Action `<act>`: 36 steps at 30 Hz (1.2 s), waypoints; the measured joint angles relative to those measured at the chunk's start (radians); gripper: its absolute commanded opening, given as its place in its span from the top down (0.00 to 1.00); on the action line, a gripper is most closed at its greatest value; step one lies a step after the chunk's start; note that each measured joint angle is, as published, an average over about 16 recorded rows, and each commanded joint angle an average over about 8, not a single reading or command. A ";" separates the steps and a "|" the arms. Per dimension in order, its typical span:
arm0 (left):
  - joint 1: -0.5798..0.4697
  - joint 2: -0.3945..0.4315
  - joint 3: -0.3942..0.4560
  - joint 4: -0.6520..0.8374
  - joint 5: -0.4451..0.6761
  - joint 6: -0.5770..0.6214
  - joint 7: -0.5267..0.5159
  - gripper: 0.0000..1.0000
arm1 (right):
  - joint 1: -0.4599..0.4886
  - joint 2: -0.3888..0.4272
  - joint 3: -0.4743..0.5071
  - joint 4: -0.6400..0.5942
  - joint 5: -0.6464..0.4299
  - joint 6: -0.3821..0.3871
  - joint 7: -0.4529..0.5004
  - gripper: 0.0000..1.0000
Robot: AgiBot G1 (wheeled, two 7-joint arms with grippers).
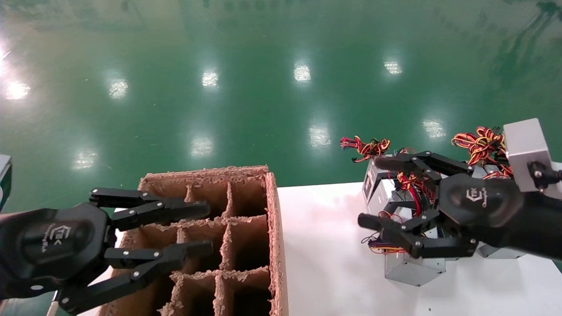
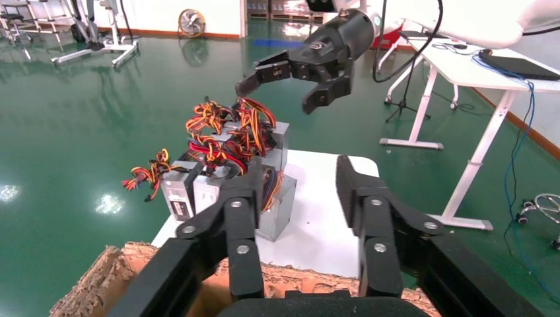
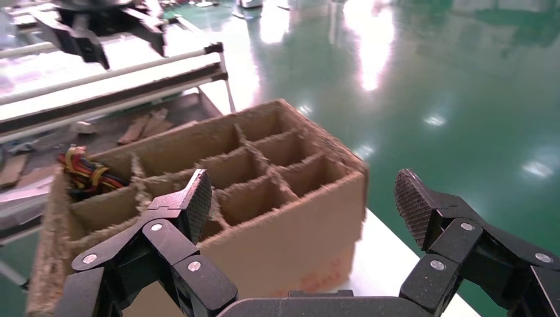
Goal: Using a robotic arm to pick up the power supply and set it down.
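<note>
Several grey power supplies (image 1: 410, 268) with red, yellow and black wire bundles stand clustered on the white table (image 1: 325, 245) at the right. My right gripper (image 1: 371, 192) hovers over the cluster, open, holding nothing. The left wrist view shows that gripper (image 2: 277, 94) clearly above the power supplies (image 2: 224, 175), not touching them. My left gripper (image 1: 207, 228) is open and empty above the brown cardboard divider box (image 1: 274, 245) at lower left. One compartment of the box (image 3: 297, 231) holds a wire bundle (image 3: 86, 170); whatever lies under it is hidden.
The table's far edge drops to the glossy green floor (image 1: 263, 87). The divider box stands on the table's left part. White desks (image 2: 462, 66) with cables stand farther off on the floor. A metal rack (image 3: 99, 86) is behind the box.
</note>
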 measured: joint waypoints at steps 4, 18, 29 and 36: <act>0.000 0.000 0.000 0.000 0.000 0.000 0.000 0.00 | -0.012 -0.012 0.017 0.027 0.007 -0.018 0.001 0.00; 0.000 0.000 0.000 0.000 0.000 0.000 0.000 0.00 | -0.055 -0.054 0.079 0.121 0.030 -0.082 0.005 0.00; 0.000 0.000 0.000 0.000 0.000 0.000 0.000 0.00 | -0.079 -0.077 0.113 0.173 0.043 -0.118 0.007 0.00; 0.000 0.000 0.000 0.000 0.000 0.000 0.000 0.00 | -0.083 -0.080 0.118 0.179 0.045 -0.123 0.007 0.00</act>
